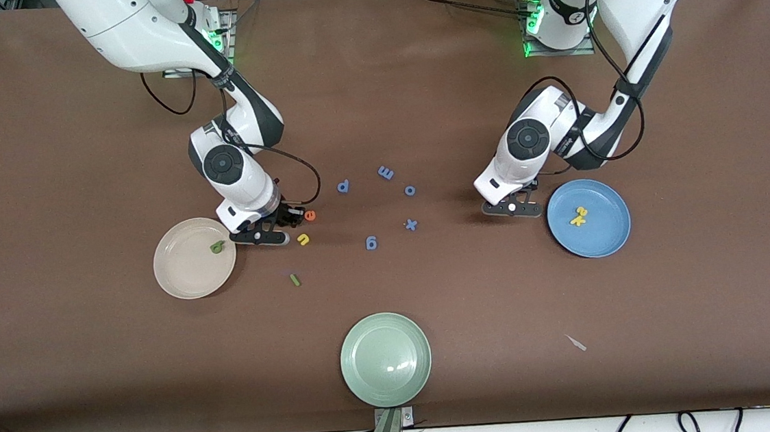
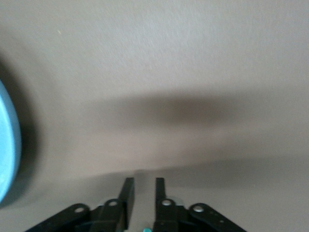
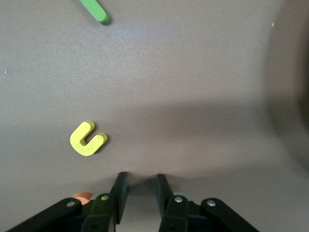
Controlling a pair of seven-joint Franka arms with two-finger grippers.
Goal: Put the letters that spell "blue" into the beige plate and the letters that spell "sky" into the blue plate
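The beige plate [image 1: 187,276] holds the dark green b [image 1: 217,247]. My right gripper [image 1: 259,237] [image 3: 140,175] is low beside that plate and open, with nothing between its tips. Close to it lie the yellow u [image 1: 303,239] [image 3: 87,139], the orange e [image 1: 310,215] [image 3: 83,196] and the green l [image 1: 294,279] [image 3: 95,10]. The blue plate [image 1: 600,240] [image 2: 7,145] holds two yellow letters [image 1: 578,216]. My left gripper [image 1: 512,210] [image 2: 145,180] is low beside it, its tips a narrow gap apart and bare. A teal speck [image 2: 146,229] shows deep in that gap.
A pale green plate [image 1: 385,359] sits near the table's front edge. Several blue letters [image 1: 386,172] are scattered on the brown table between the two grippers. A small pale scrap [image 1: 576,342] lies nearer the front camera than the blue plate.
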